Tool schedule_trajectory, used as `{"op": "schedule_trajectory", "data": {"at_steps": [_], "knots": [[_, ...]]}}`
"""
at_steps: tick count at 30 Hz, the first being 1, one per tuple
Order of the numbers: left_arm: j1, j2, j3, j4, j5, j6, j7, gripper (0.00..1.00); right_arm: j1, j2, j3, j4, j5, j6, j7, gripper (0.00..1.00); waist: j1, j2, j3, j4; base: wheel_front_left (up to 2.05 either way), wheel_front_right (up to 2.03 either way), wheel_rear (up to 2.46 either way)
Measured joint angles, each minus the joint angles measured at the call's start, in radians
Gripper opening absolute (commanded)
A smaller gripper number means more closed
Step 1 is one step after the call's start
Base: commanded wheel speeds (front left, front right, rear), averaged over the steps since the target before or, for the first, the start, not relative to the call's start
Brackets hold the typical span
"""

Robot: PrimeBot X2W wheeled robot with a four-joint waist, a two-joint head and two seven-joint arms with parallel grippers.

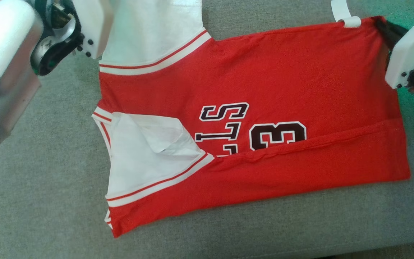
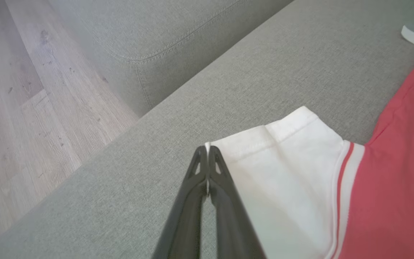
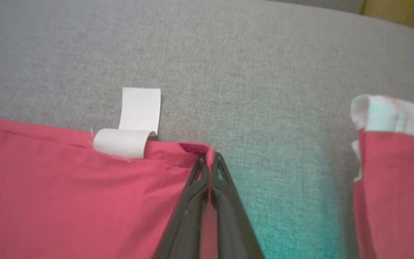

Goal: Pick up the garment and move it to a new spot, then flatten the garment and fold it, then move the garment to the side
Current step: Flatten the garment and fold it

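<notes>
Grey fabric sofa seat (image 1: 49,223), stitched grey sofa arm (image 2: 149,32) rising beside it, pale wood-plank floor (image 2: 20,108) alongside, unclear yellowish patch (image 3: 404,12) beyond.

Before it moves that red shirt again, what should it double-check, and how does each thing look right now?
1. Left gripper shut on the white sleeve corner: ok.
2. Right gripper shut on the jersey hem corner: ok.
3. Near edge folded over the number: ok.
4. Near sleeve lying smooth: not ok, creased.
5. Label clear of the right grip: ok.
6. Both cloth layers caught: cannot tell.
</notes>
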Motion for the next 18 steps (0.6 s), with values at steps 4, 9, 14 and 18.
{"op": "schedule_trajectory", "data": {"at_steps": [4,9,14,18], "knots": [[0.000,0.018,-0.008,0.004,0.000,0.000,-0.092,0.00,-0.003,-0.001,-0.030,0.030,0.018,0.000,-0.053,0.00,0.0000,0.0000,-0.011,0.005,0.00,0.00,0.00],[0.000,0.031,-0.008,0.021,0.000,0.000,-0.194,0.00,-0.015,-0.013,-0.081,0.063,0.033,0.000,-0.105,0.00,-0.0001,0.0000,-0.032,0.016,0.00,0.00,0.00],[0.000,0.042,-0.009,0.040,-0.001,0.000,-0.271,0.00,-0.021,-0.029,-0.115,0.071,0.059,0.000,-0.136,0.00,-0.0001,0.0000,-0.057,0.028,0.00,0.00,0.00],[0.005,0.043,-0.015,0.036,-0.033,0.000,-0.295,0.00,-0.006,-0.033,-0.117,0.058,0.078,0.000,-0.145,0.00,-0.0001,0.0000,-0.086,0.037,0.00,0.00,0.00]]}}
